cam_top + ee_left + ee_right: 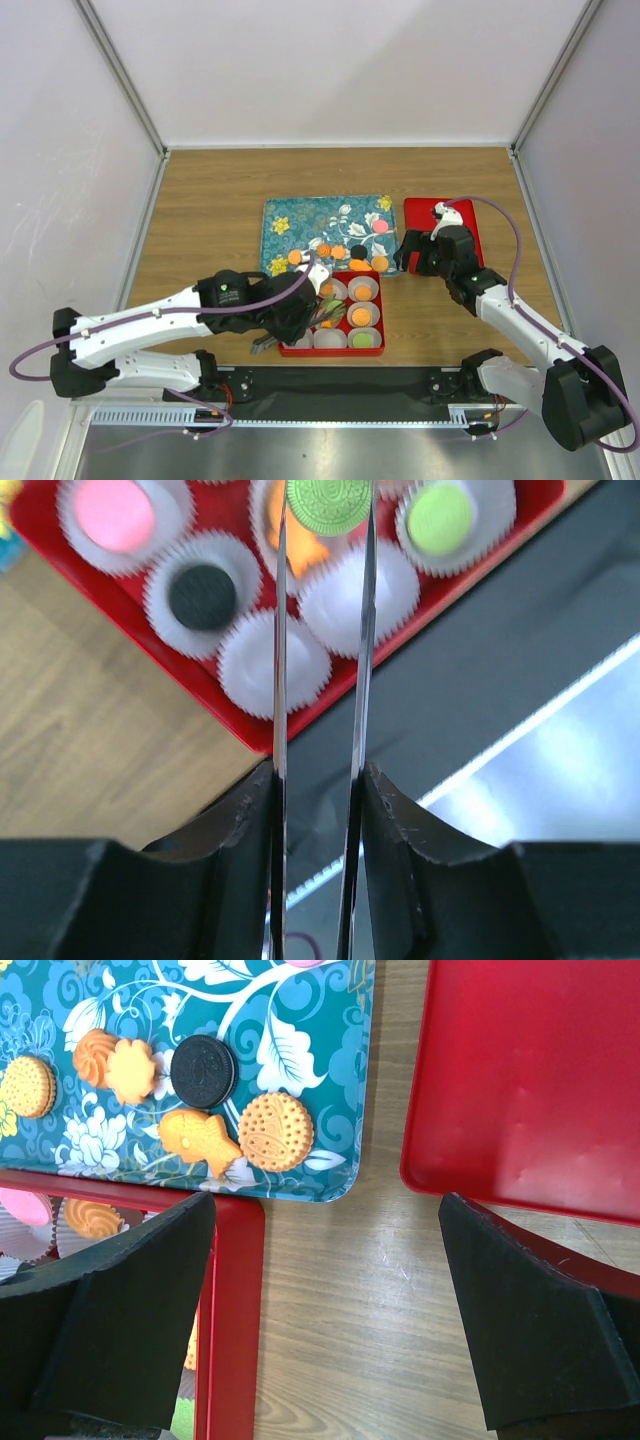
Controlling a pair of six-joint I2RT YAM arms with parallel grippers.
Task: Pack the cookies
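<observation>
Cookies lie on the teal flowered tray (300,222): several orange ones (275,1130), a black one (203,1063) and a pink one (380,227). The red box (296,349) holds white paper cups, some with cookies: pink (113,510), black (202,595), green (440,515), orange (305,548). My left gripper (318,780) is shut on thin metal tongs (280,680), whose tips pinch a green cookie (330,502) above the box. It shows over the box's left side in the top view (318,305). My right gripper (325,1220) is open and empty over bare wood between box and lid.
A shallow red lid (530,1080) lies right of the tray, under the right wrist (445,245). Two cups (272,662) near the box's front edge are empty. The black base rail (340,385) runs along the near table edge.
</observation>
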